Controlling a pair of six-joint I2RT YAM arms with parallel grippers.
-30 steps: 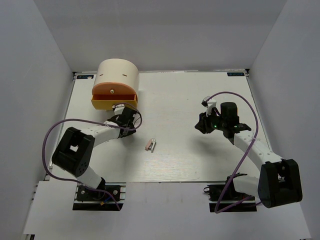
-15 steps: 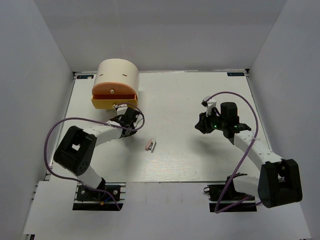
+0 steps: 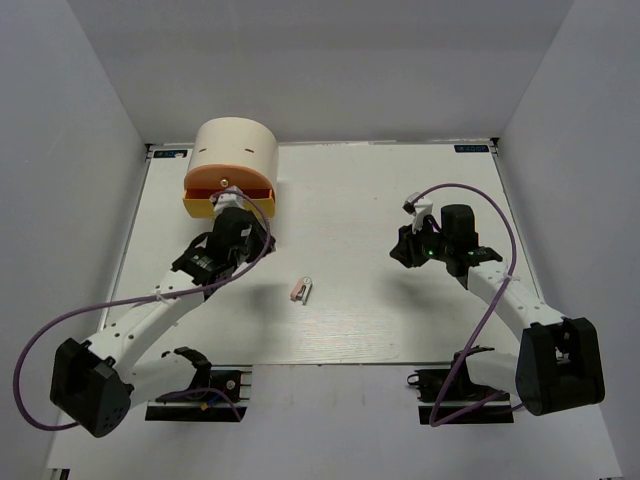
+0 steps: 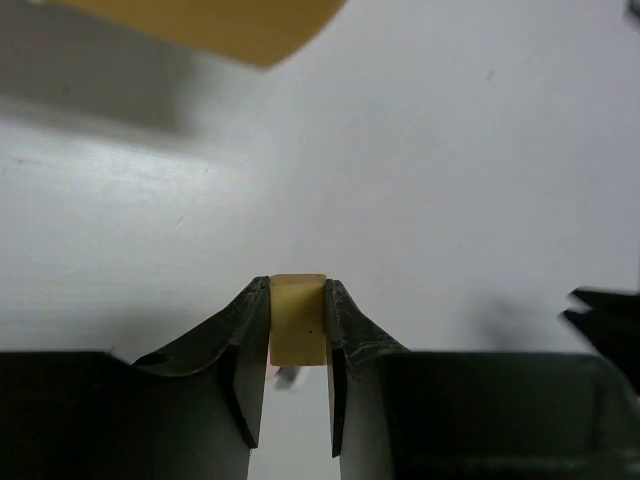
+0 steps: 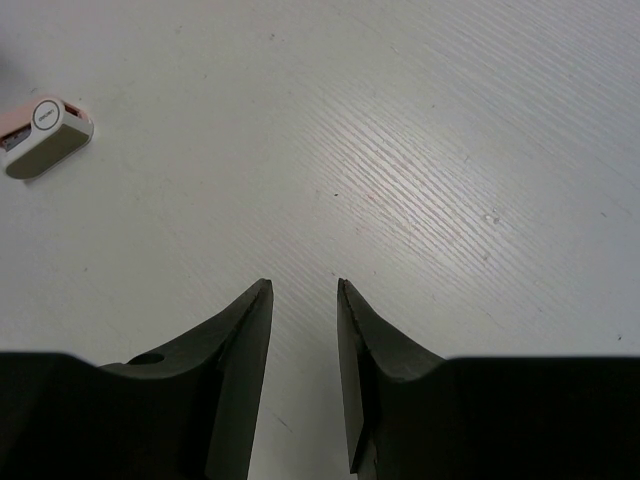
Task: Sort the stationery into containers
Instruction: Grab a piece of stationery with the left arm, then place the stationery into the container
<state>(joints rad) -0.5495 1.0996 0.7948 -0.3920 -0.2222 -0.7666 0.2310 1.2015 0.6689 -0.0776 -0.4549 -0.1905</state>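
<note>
The left gripper [image 4: 298, 296] is clamped on a small tan block eraser [image 4: 298, 322]. It is held off the white table [image 3: 400, 330], just before the cream cylindrical box [image 3: 237, 148] at the far left corner, whose orange drawer [image 3: 228, 184] juts open. I'd say the eraser is light, rubbery and grippy, so pinching its flat sides suits it. The right gripper [image 5: 303, 300] hangs empty with its jaws apart near the right edge. A pinkish-white clip [image 3: 301, 290] lies mid-table.

The overhead camera is looking down from behind the arm bases [image 3: 195, 385] over the whole table [image 3: 400, 310]. Each wrist camera is hovering close above it, facing forward and down; the right one is sharing the clip [image 5: 45, 135] with the overhead.
</note>
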